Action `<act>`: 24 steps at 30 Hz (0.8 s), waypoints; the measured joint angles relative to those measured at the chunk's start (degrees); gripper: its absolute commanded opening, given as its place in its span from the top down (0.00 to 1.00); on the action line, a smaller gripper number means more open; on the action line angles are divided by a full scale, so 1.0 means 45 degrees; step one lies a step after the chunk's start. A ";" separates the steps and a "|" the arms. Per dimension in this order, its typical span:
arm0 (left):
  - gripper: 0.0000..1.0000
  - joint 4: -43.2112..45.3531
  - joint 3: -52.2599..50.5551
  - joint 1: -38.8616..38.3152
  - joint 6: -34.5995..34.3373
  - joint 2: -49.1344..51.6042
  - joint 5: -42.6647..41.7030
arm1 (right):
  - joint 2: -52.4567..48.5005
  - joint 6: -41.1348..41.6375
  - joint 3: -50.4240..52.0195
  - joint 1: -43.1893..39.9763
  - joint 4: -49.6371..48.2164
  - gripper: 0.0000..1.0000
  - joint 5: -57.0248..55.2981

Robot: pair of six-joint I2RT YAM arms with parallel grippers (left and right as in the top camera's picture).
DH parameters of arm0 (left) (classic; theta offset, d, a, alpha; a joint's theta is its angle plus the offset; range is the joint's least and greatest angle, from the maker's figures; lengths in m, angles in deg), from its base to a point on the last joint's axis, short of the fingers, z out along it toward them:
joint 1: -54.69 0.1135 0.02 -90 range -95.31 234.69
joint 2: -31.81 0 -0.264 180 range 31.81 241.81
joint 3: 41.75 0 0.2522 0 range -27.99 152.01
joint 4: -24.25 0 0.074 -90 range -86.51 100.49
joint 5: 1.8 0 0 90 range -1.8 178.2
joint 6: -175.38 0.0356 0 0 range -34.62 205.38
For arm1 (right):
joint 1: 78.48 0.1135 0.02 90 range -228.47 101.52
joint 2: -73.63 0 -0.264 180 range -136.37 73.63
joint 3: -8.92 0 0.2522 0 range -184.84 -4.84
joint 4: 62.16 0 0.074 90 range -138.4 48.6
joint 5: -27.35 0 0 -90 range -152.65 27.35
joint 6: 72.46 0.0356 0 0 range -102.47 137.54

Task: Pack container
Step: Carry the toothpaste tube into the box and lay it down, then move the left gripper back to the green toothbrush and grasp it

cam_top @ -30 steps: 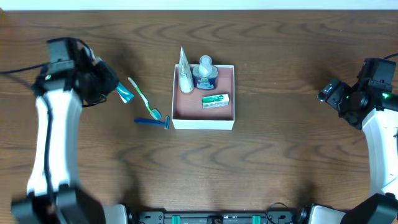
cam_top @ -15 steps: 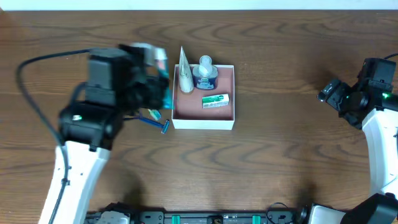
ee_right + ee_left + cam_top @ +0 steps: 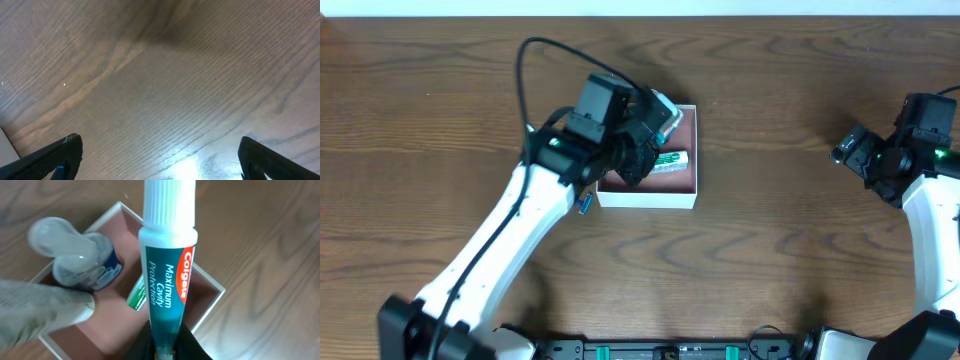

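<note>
The container is a small white-walled box with a reddish-brown floor at the table's middle. My left gripper hovers over its left half, shut on the tail of a teal Colgate toothpaste tube, whose white cap points to the far right. In the left wrist view the tube hangs above the container's floor. Inside lie a blue-and-white bottle, a white tube and a small green box. My right gripper is open and empty far to the right.
A blue razor lies on the table just left of the container, partly under my left arm. The right wrist view shows only bare wood between the open fingertips.
My left arm has swung from the table's left side to over the container, carrying the toothpaste tube. It now hides the toothbrush and most of the razor. The right arm has not moved.
</note>
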 measured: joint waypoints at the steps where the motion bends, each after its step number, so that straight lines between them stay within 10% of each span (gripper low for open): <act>1: 0.87 0.0000 0.0000 0.0000 0.0403 0.0185 0.0005 | 0.0000 0.0000 0.0000 0.0000 -0.0005 0.01 0.0000; 11: 0.53 0.0063 0.0000 -0.0005 0.4945 0.1141 0.0821 | 0.0000 0.0000 0.0000 0.0000 -0.0005 0.01 0.0000; 13: 0.32 0.0024 0.0000 -0.0005 0.5314 0.1141 0.1316 | 0.0000 0.0000 0.0000 0.0000 -0.0005 0.01 0.0000; 24: 0.06 0.0073 0.0000 -0.0350 0.3147 -0.0107 0.1987 | 0.0000 0.0000 0.0000 0.0000 -0.0005 0.01 0.0000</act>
